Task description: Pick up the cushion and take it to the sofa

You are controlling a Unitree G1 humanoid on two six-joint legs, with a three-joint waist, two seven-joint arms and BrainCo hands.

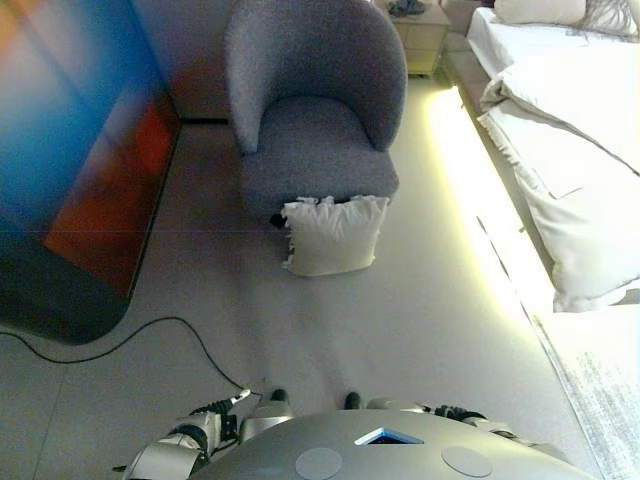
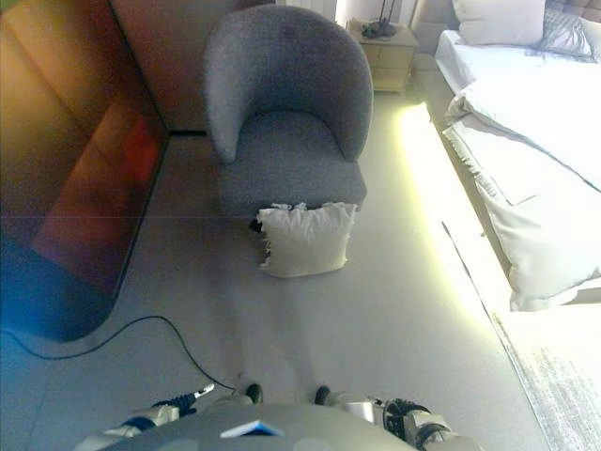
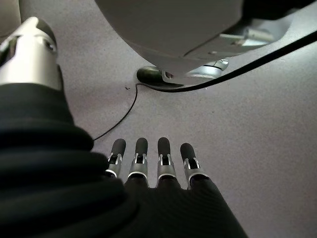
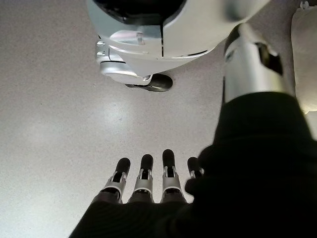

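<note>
Low beside the robot's body, the left robot hand and the right robot hand are held pointing down at the floor, fingers straight and relaxed, nothing grasped. Well apart from both, the white cushion is propped against the front of the grey armchair.
</note>
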